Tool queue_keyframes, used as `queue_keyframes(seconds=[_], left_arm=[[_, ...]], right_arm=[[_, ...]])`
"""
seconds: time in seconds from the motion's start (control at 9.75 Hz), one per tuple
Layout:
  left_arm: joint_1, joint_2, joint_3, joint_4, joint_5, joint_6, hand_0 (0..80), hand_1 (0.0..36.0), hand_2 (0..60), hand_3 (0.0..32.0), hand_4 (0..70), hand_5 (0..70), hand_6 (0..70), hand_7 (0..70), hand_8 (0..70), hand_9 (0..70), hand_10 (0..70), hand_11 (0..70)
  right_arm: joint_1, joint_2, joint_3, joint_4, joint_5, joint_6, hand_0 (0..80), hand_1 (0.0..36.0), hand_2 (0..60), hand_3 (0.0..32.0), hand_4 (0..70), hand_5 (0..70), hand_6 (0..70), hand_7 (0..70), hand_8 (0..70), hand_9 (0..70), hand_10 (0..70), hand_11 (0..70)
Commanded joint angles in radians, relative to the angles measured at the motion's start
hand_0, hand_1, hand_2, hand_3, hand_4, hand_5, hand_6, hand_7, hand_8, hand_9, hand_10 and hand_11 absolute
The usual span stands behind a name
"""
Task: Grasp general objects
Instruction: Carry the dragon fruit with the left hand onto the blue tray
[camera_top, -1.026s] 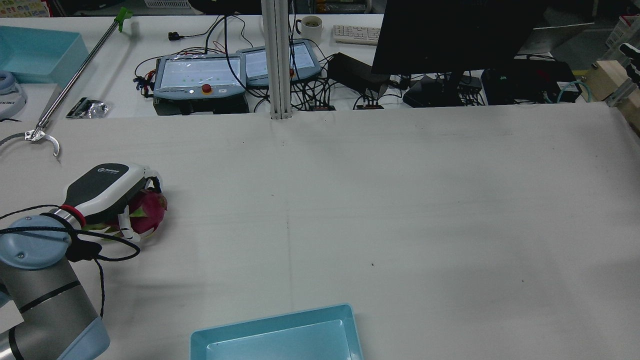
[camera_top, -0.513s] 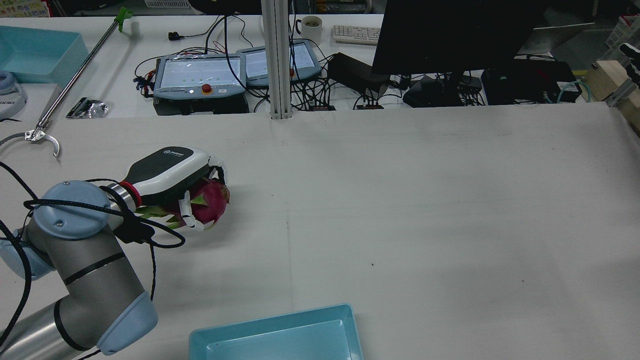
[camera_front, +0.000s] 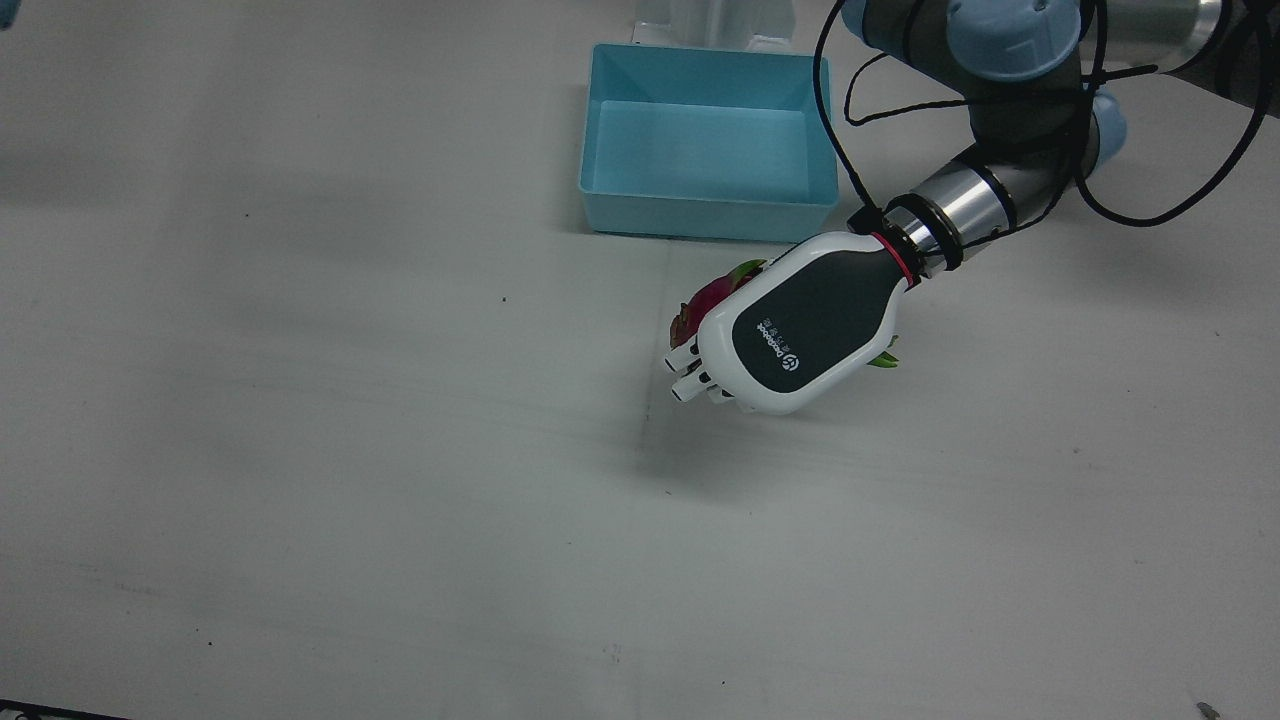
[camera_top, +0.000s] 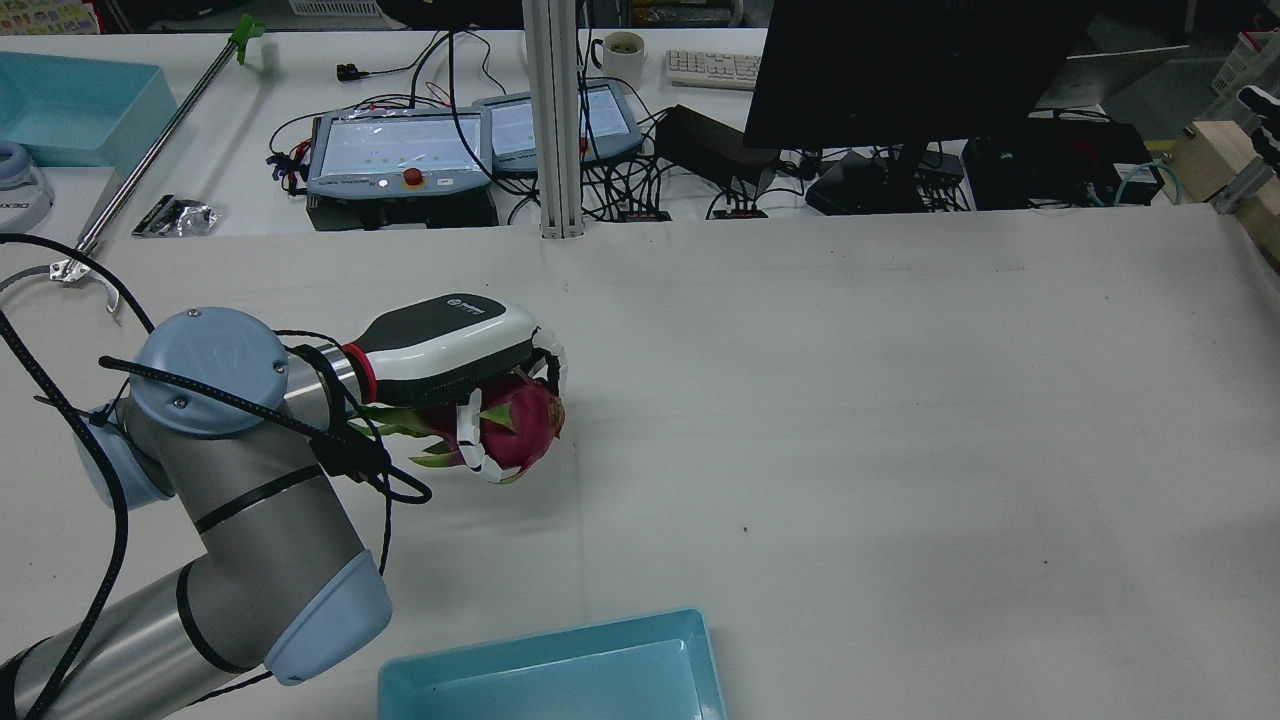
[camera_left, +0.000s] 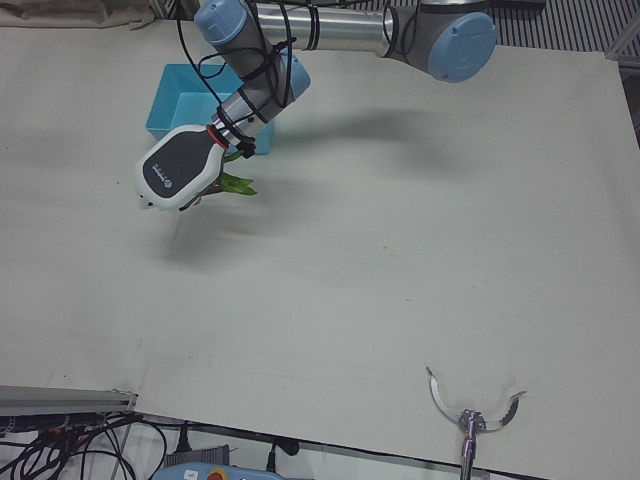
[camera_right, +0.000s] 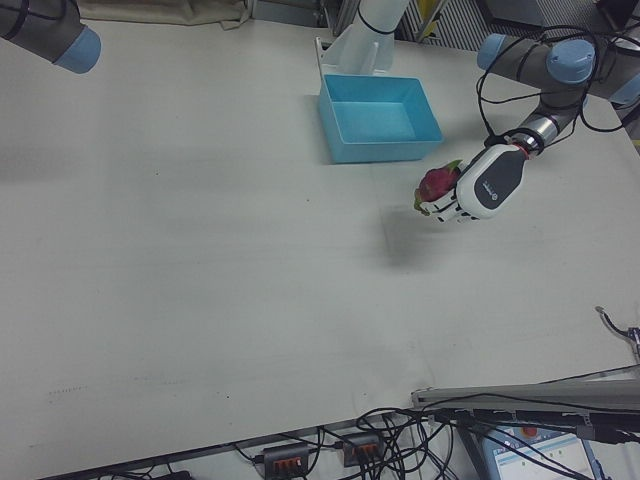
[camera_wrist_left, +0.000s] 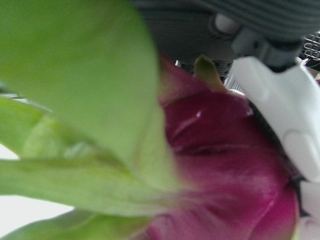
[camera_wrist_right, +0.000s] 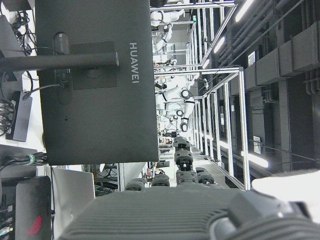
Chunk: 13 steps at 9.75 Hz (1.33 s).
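Over the middle of the bench's depth, the left hand (camera_top: 470, 350) clamps its fingers (camera_top: 470, 440) around a dragon fruit (camera_top: 520, 425), lifted beside the blue tray (camera_front: 708, 205). The fruit looks heavy, smooth and bruisable; the round body, not the leafy scales, seems the best hold. The right hand's fingers are open.

Magenta dragon fruit (camera_top: 520, 428) with green scales sits lengthwise in my left fingers (camera_top: 470, 440), lifted clear above the counter (camera_top: 850, 400).

The left hand (camera_right: 487, 184) holds a dragon fruit (camera_right: 437, 183) above the table (camera_right: 200, 280), near the blue bin (camera_right: 378, 119).
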Motion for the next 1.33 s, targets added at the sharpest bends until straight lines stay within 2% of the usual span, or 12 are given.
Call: queue_keyframes(seconds=[0.0,0.21,0.31,0.41,0.51,0.82,1.03,1.23], left_arm=[[0.055,-0.016,-0.002,0.008,0.041,0.0,55.6,22.3,60.0,0.0,39.6,44.4,69.5,70.0,69.7,70.0,70.0,70.0],[0.067,-0.017,-0.011,0.018,0.052,0.001,55.5,21.7,59.8,0.0,37.7,42.3,67.1,70.0,68.8,70.0,70.0,70.0],[0.068,-0.04,-0.011,0.037,0.084,0.0,56.0,21.4,56.5,0.0,37.1,41.6,65.9,70.0,68.1,70.0,70.0,70.0],[0.074,-0.072,-0.014,0.082,0.119,0.0,56.0,21.4,55.7,0.0,36.6,40.8,64.8,70.0,67.4,70.0,70.0,70.0],[0.107,-0.086,-0.013,0.107,0.148,-0.003,56.2,21.9,57.4,0.0,37.6,41.6,65.6,70.0,67.7,70.0,70.0,70.0],[0.213,-0.115,-0.014,0.155,0.166,-0.023,58.1,23.9,58.3,0.0,38.6,42.7,65.6,70.0,66.4,70.0,70.0,70.0],[0.224,-0.114,-0.022,0.17,0.196,-0.022,58.9,24.0,56.8,0.0,39.2,42.5,65.6,70.0,66.1,70.0,70.0,70.0],[0.224,-0.112,-0.054,0.198,0.231,-0.022,59.3,24.9,57.8,0.0,39.1,42.4,65.1,70.0,65.6,70.0,70.0,70.0]], right_arm=[[0.0,0.0,0.0,0.0,0.0,0.0,0.0,0.0,0.0,0.0,0.0,0.0,0.0,0.0,0.0,0.0,0.0,0.0],[0.0,0.0,-0.001,0.0,0.0,0.0,0.0,0.0,0.0,0.0,0.0,0.0,0.0,0.0,0.0,0.0,0.0,0.0],[0.0,0.0,0.0,0.0,0.0,0.0,0.0,0.0,0.0,0.0,0.0,0.0,0.0,0.0,0.0,0.0,0.0,0.0],[0.0,0.0,0.0,0.0,0.0,0.0,0.0,0.0,0.0,0.0,0.0,0.0,0.0,0.0,0.0,0.0,0.0,0.0],[0.0,-0.001,0.0,0.0,0.0,0.0,0.0,0.0,0.0,0.0,0.0,0.0,0.0,0.0,0.0,0.0,0.0,0.0],[0.0,-0.001,0.0,0.0,0.0,0.0,0.0,0.0,0.0,0.0,0.0,0.0,0.0,0.0,0.0,0.0,0.0,0.0],[0.0,0.0,0.0,0.0,0.0,0.0,0.0,0.0,0.0,0.0,0.0,0.0,0.0,0.0,0.0,0.0,0.0,0.0],[0.0,-0.001,0.0,0.0,0.0,0.0,0.0,0.0,0.0,0.0,0.0,0.0,0.0,0.0,0.0,0.0,0.0,0.0]])
